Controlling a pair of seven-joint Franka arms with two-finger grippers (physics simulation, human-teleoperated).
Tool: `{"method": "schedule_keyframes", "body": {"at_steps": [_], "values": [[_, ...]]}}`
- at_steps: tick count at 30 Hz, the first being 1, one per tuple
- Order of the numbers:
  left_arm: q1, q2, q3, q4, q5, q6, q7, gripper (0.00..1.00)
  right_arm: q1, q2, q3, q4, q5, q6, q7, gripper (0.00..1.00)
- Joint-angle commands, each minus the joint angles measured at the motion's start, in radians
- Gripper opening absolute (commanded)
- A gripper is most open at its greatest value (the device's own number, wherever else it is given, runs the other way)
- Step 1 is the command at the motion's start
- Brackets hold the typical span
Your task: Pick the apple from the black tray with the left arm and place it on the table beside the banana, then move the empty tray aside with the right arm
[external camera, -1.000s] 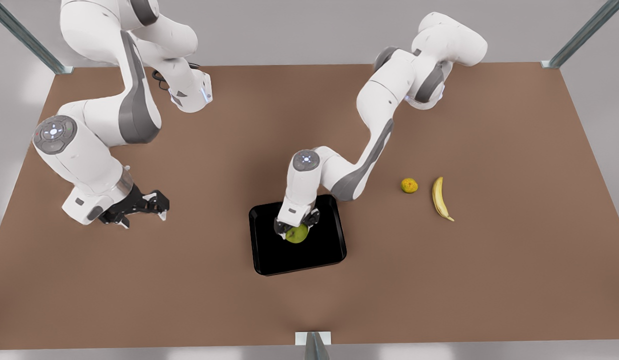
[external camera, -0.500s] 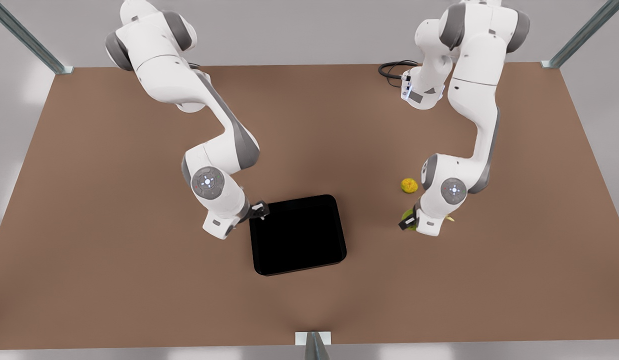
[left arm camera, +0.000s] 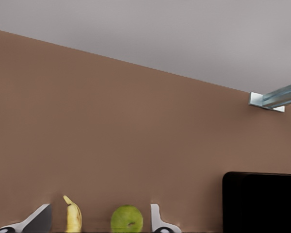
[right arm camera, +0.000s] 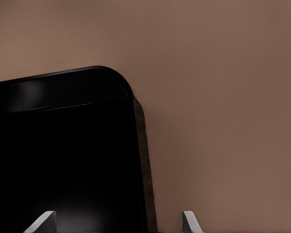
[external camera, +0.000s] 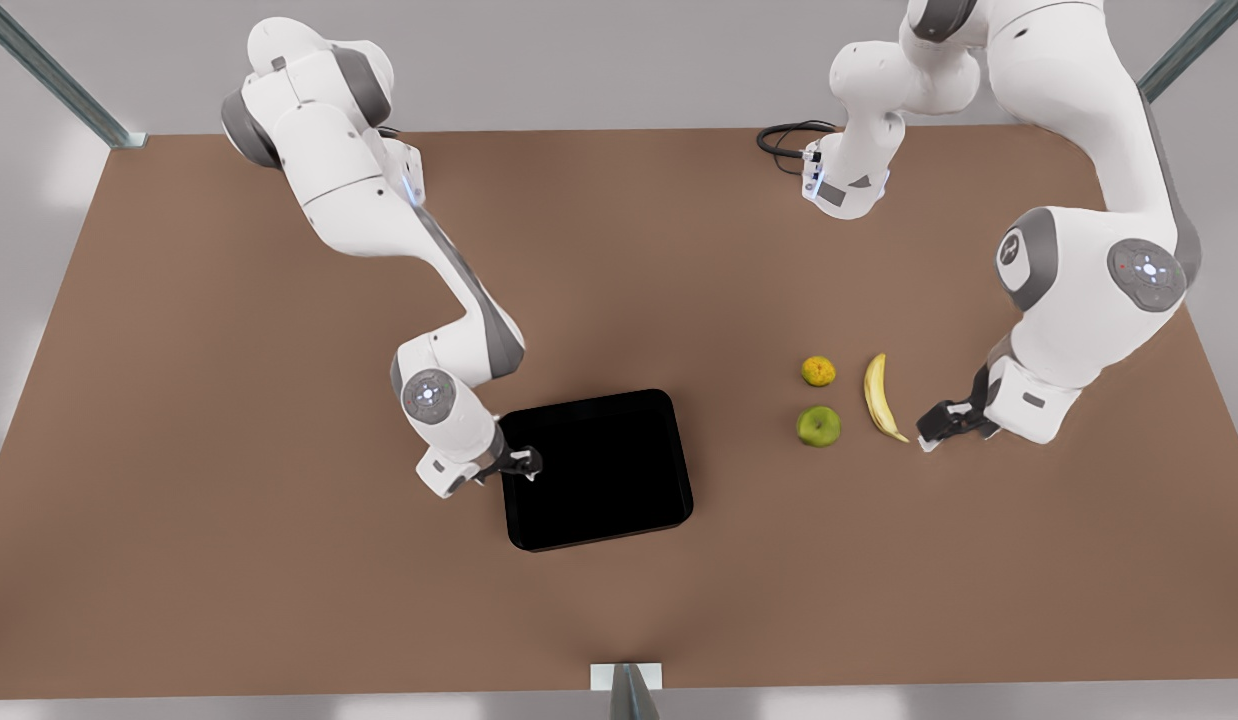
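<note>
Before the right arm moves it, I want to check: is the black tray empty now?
Empty. The black tray shows only its bare black floor; the apple lies on the table beside the banana.

My apple [external camera: 819, 426], round and yellow-green with its dark dimple facing up, sits on the brown table [external camera: 279, 560], just beside the banana [external camera: 881, 398] at its 9 o'clock. The slim curved banana lies flat, pointed tip toward 5 o'clock. The glossy black tray [external camera: 596, 470] lies flat and empty, well apart at the apple's 9 o'clock.

Two glossy white arms, grey joint bands (lit round caps), black claws
</note>
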Motion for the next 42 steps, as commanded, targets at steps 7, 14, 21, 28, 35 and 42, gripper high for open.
{"method": "schedule_keyframes", "body": {"at_steps": [7,14,21,28,35,42], "values": [[-0.004,-0.049,-0.034,-0.031,0.017,-0.180,0.370,1.00,0.000,0.066,0.001,-0.014,0.000,0.123,-0.168,0.97],[-0.002,-0.043,-0.030,-0.031,0.045,-0.171,0.370,1.00,-0.001,0.097,0.003,-0.011,0.002,0.121,-0.165,0.45],[-0.002,-0.040,-0.031,-0.031,0.045,-0.168,0.370,1.00,-0.001,0.094,0.001,-0.007,0.005,0.109,-0.159,0.11],[-0.004,-0.044,-0.034,-0.029,0.045,-0.169,0.368,1.00,-0.046,-0.117,-0.013,-0.003,0.008,-0.267,-0.293,0.08],[-0.025,-0.049,-0.039,-0.008,0.047,-0.178,0.298,1.00,-0.064,-0.187,-0.296,0.049,0.071,-0.547,-0.745,0.08],[-0.021,-0.046,-0.028,-0.008,0.076,-0.177,0.305,1.00,-0.202,-0.170,-0.467,0.062,0.170,-0.607,-1.196,0.08]]}}
